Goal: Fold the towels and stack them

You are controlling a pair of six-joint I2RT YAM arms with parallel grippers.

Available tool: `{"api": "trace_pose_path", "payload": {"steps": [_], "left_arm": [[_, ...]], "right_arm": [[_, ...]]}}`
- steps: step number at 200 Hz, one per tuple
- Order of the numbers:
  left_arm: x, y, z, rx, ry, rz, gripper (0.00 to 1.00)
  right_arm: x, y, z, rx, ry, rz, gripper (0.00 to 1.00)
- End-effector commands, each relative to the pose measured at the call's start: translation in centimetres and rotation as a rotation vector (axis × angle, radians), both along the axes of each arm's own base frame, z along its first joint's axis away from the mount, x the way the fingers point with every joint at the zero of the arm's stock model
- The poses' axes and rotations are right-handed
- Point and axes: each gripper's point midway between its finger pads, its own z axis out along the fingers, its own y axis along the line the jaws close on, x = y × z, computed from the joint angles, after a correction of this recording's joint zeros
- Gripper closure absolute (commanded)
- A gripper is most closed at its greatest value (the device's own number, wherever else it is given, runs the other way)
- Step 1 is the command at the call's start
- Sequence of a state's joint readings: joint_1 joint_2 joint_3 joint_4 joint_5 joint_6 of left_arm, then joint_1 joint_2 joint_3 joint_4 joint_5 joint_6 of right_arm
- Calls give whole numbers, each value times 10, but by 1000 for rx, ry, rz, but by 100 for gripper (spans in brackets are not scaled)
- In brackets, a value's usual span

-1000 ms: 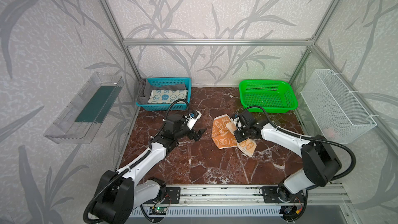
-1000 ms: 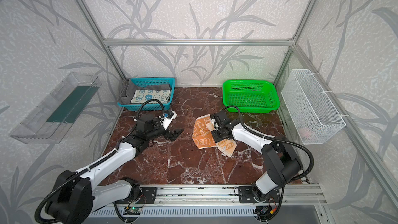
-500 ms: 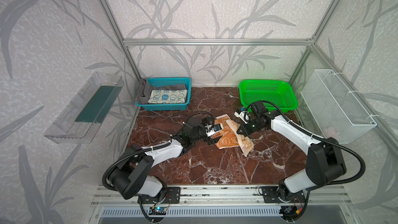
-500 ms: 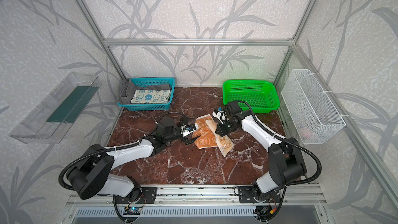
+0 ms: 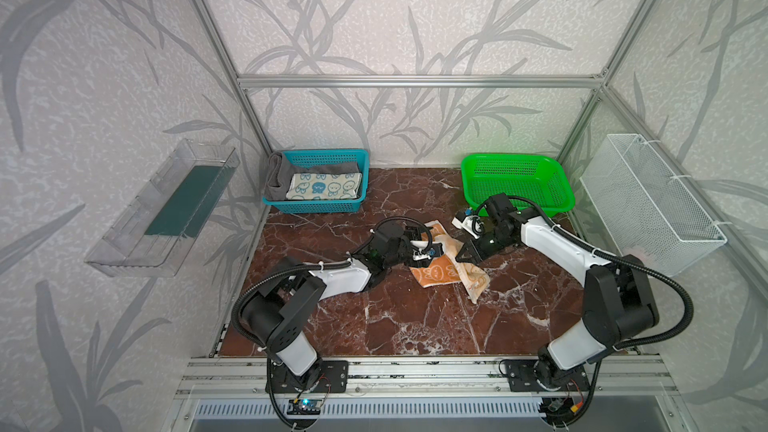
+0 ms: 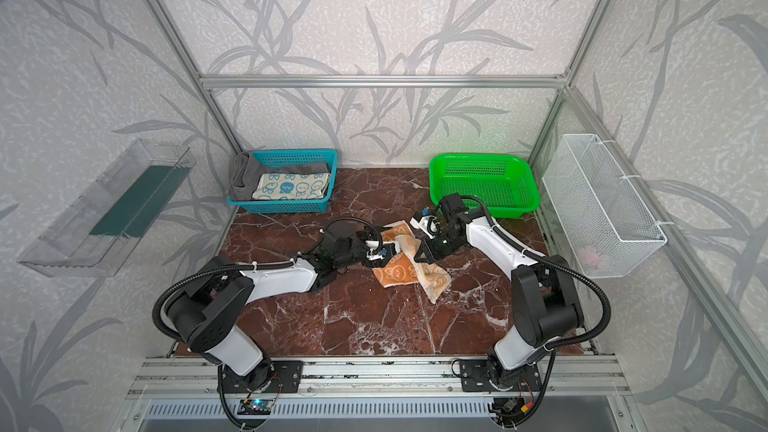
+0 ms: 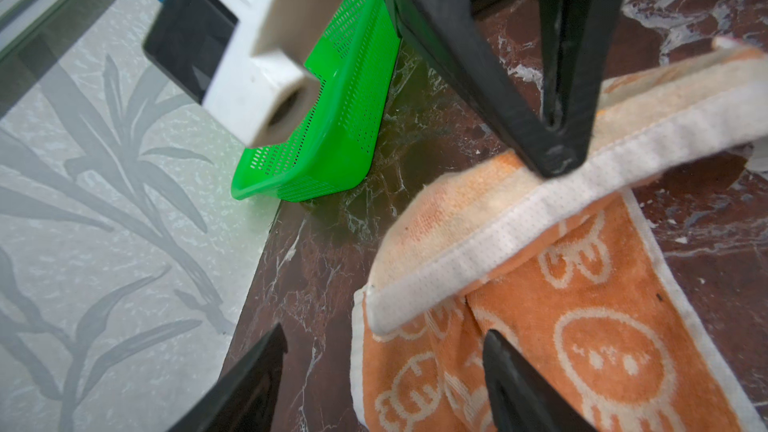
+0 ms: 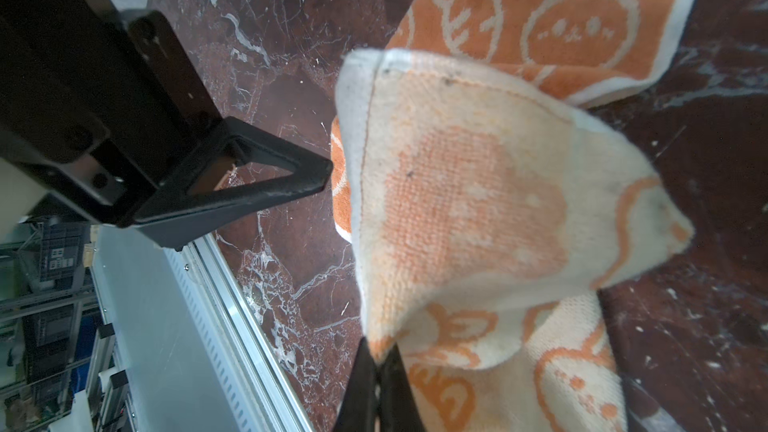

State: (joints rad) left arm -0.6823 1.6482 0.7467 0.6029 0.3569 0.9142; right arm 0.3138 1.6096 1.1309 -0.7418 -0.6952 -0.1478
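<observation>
Right hand (image 8: pixel 376 384) pinched shut on a lifted, pale-sided corner of the orange bunny-printed terry towel (image 8: pixel 457 201). Same grip seen from the left wrist view: black tips clamped on the white hem, cloth pulled up off the surface. Left hand (image 7: pixel 384 336) with jaws apart, one fingertip to each side of the raised hem corner and not closed on it.

In both top views, the two hands close together over the crumpled towel, near the middle of the brown marble-patterned table (image 5: pixel 395 313). Rest of the towel lying on the table, orange face up, with one pale tail trailing toward the front rail.

Farther out, back left: teal perforated plastic basket (image 5: pixel 316 204) holding the folded teal-and-cream bunny towel (image 5: pixel 324 188). Dark grey towel (image 5: pixel 276 174) to that towel's left and behind it, hanging over the basket's left rim.

Back right, just behind the right arm: bright green perforated plastic basket (image 5: pixel 519 176).
</observation>
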Motion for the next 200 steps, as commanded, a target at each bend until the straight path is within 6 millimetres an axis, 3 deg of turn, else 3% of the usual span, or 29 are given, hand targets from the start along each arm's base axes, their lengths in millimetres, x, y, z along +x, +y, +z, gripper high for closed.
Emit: {"api": "trace_pose_path", "payload": {"steps": [1,42,104,116,133,200], "left_arm": [[1,-11,3,45,-61,-50,28],[14,-20,0,31,-55,-38,33],[17,-17,-28,153,-44,-55,38],[20,-17,-26,134,-40,-35,39],[23,-18,-24,112,-30,-24,51],[27,-26,-11,27,-25,-22,52]], "right_arm": [[-3,5,8,55,36,17,100],[-8,5,6,58,57,38,100],[-7,6,13,119,79,30,100],[-8,7,14,125,79,35,100],[-8,7,14,127,82,39,100],[-11,6,8,118,117,41,100]]}}
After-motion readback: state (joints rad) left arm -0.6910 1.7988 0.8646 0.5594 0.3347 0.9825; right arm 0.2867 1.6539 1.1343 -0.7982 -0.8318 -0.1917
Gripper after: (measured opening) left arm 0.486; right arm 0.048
